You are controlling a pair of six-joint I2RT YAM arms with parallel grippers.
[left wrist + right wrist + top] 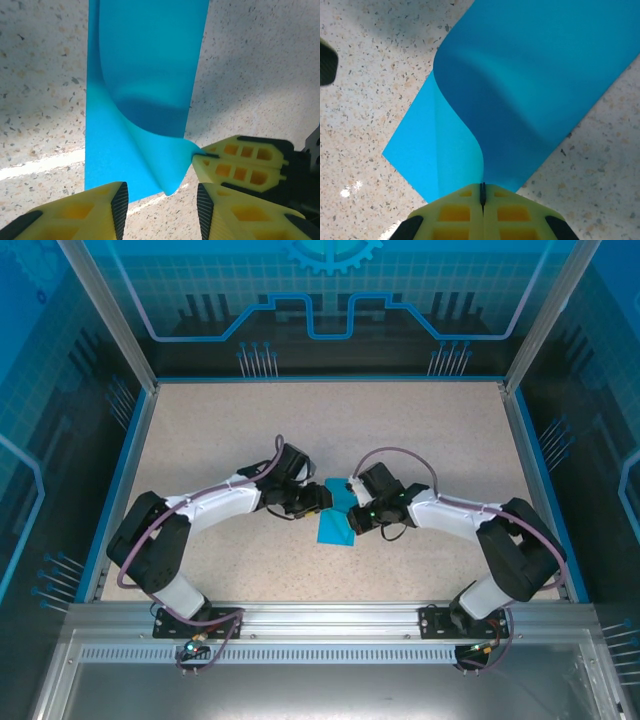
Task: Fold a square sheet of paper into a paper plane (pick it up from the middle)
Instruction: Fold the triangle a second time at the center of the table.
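Note:
The cyan-blue square sheet of paper lies at the table's middle between both grippers, folded into a narrow strip. One corner flap of the sheet is peeled up and curls over the flat layer. My right gripper is shut on the edge of that flap, and the left wrist view shows the right gripper pinching it. My left gripper stands open just in front, with the flap's hanging tip beyond its fingers and touching neither pad.
The speckled beige table has free room all around the paper. Blue walls and metal frame posts enclose the table. Both arms reach inward from the near edge and almost meet at the centre.

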